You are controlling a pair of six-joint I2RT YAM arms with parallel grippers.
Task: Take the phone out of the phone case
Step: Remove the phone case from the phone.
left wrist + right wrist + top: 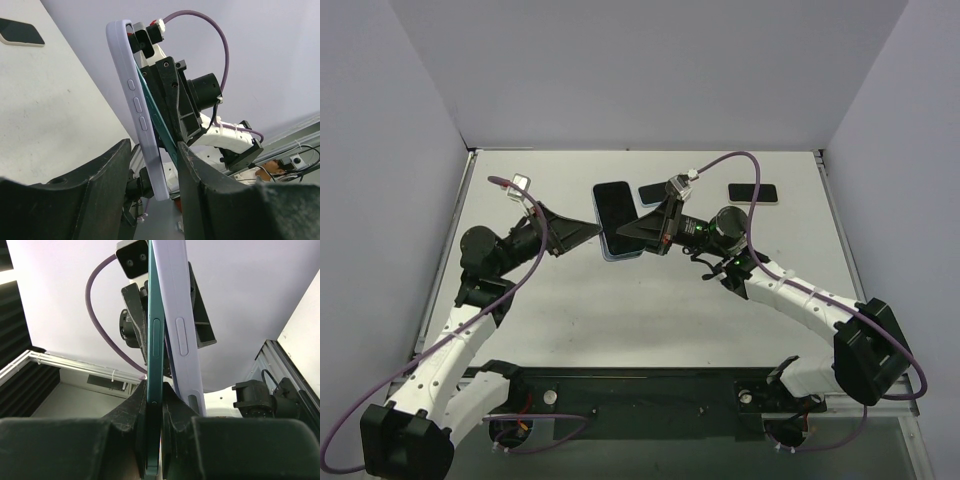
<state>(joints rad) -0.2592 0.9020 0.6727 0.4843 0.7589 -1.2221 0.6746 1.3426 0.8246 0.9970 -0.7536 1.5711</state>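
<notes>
1. The right end effector [154,392], reaching in from 3 o'clock in the top view, is pinching the teal phone [153,335] by its edge, holding it above the table [620,310].
2. The left end effector [152,145], reaching in from 9 o'clock, is straddling the lilac phone case [134,95] with its jaws half apart (no firm clamp is showing).
3. Risk: the case is gaping along one side only, so a skewed squeeze or pull is risking twisting the phone out of that thin pinch and dropping both.

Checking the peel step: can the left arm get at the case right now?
Probably yes. The left pincer straddles the lower end of the case, jaws open on either side, the case's edge between. The right pincer seems to pinch only the phone, leaving the case free.
</notes>
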